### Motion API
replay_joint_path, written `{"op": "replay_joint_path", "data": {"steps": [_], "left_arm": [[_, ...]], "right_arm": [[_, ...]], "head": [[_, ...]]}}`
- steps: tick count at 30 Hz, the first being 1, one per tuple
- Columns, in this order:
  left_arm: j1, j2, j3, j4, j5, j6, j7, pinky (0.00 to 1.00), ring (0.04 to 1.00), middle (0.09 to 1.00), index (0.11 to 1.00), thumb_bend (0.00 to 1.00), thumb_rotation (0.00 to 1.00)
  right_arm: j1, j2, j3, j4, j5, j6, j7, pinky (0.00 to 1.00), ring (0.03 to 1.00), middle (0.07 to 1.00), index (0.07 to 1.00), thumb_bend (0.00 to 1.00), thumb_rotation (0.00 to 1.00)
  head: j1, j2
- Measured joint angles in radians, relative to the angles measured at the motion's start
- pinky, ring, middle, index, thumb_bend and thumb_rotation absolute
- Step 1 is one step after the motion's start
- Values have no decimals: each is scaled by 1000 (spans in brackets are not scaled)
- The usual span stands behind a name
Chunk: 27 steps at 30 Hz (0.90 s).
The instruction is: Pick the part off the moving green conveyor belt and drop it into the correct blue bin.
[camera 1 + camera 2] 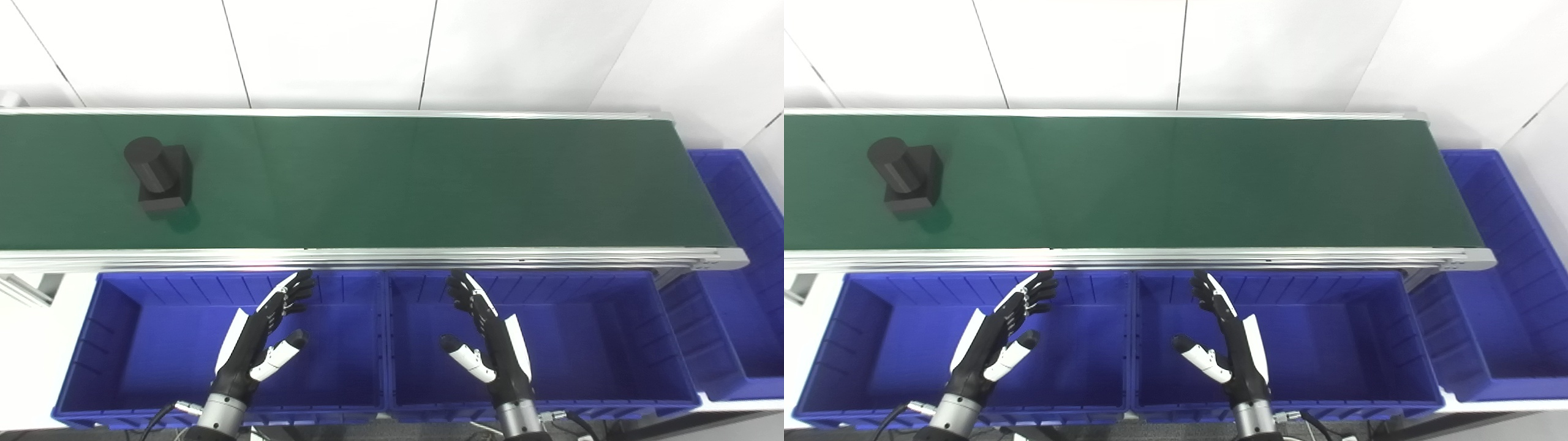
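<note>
1. The part (158, 176), a dark cylinder on a block, is riding on the belt (429, 184) near its left end, well apart from both hands.
2. The left hand (264, 343) and right hand (484, 343) are hovering over the bins (383, 306), fingers spread, holding nothing.
3. The step looks like waiting; next, a hand probably needs to be reaching over the belt's near rail to meet the part.

The green conveyor belt (392, 177) runs off the left edge; the far-right blue bin (744, 294) is cut by the right edge.
</note>
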Motion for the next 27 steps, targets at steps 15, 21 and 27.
{"op": "replay_joint_path", "data": {"steps": [15, 21, 27], "left_arm": [[-19, -32, -104, 82, 40, 0, 104, 794, 842, 862, 866, 794, 802], [-49, -2, -178, 110, 53, 0, 205, 796, 845, 866, 866, 793, 781], [-66, 23, -250, 124, 53, 0, 277, 784, 841, 864, 863, 798, 783]], "right_arm": [[-7, -80, 62, 25, 35, 0, -75, 793, 817, 844, 892, 752, 755], [-4, -101, 115, -24, 35, 0, -134, 791, 813, 834, 876, 762, 762], [-4, -126, 153, -84, 31, 0, -195, 825, 805, 822, 863, 835, 771]], "head": [[259, -172], [256, -201], [239, -235]]}}
